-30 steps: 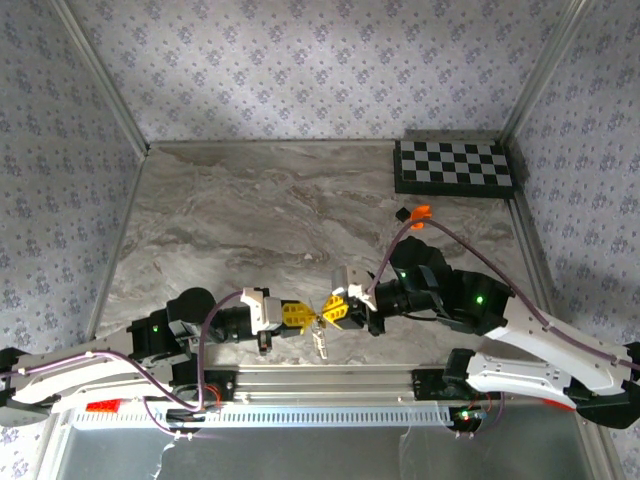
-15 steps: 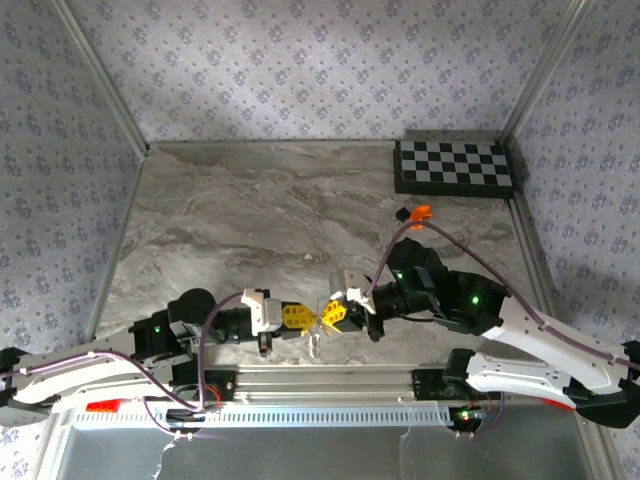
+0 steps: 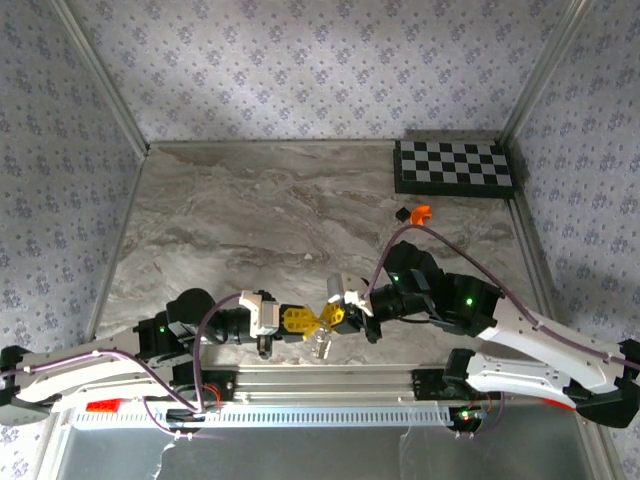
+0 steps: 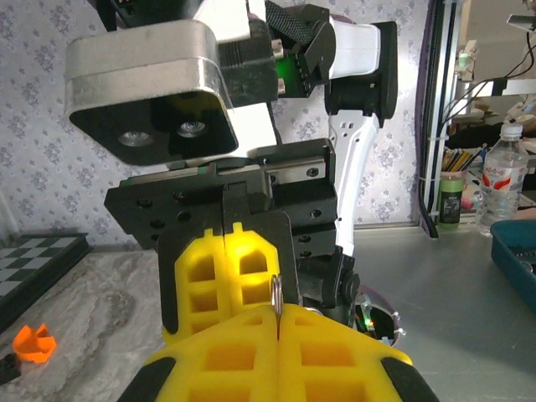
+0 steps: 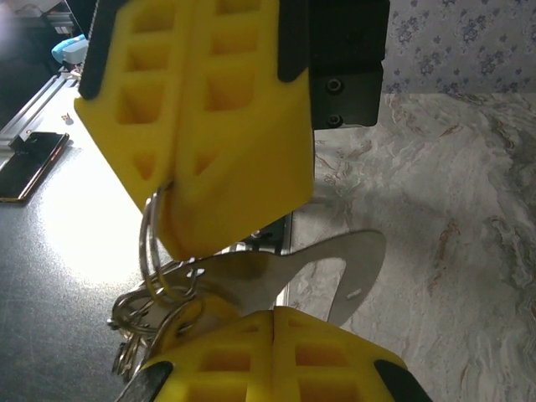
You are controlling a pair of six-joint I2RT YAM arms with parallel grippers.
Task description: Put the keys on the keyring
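Left gripper (image 3: 300, 320) sits high over the near edge of the marble table (image 3: 250, 220), yellow pads pressed together and clamped on the keyring (image 5: 148, 247). In the right wrist view the thin wire loop comes out of the seam of those pads and hangs down; in the left wrist view a sliver of metal stands edge-on from the same seam. Under the loop dangles a loose bunch (image 5: 138, 331) of silvery links and small keys, on the ring by the look of it, but too tangled to count, and a yellow-headed key cannot be picked out. Just right of the ring one flat silvery key (image 5: 322, 264) lies crosswise, its near end pinched in the right gripper (image 3: 333, 316), whose pads are likewise pressed tight, tip to tip with the left one. The key touches or nearly touches the loop; cannot tell whether it is threaded. Handling judgement: everything here is light, hard and slick. The ring is likely springy steel, so its coil must be pried apart and will snap back, and the bunch will swing. Best hold on the ring is across the wire, away from the split end, leaving that end free. Best hold on the key is on the flat faces of the blade with the head hole exposed; an edge pinch would likely pivot or slip out. Further right, an orange piece (image 3: 419, 213) and a checkerboard (image 3: 455, 167) lie well apart from the work.
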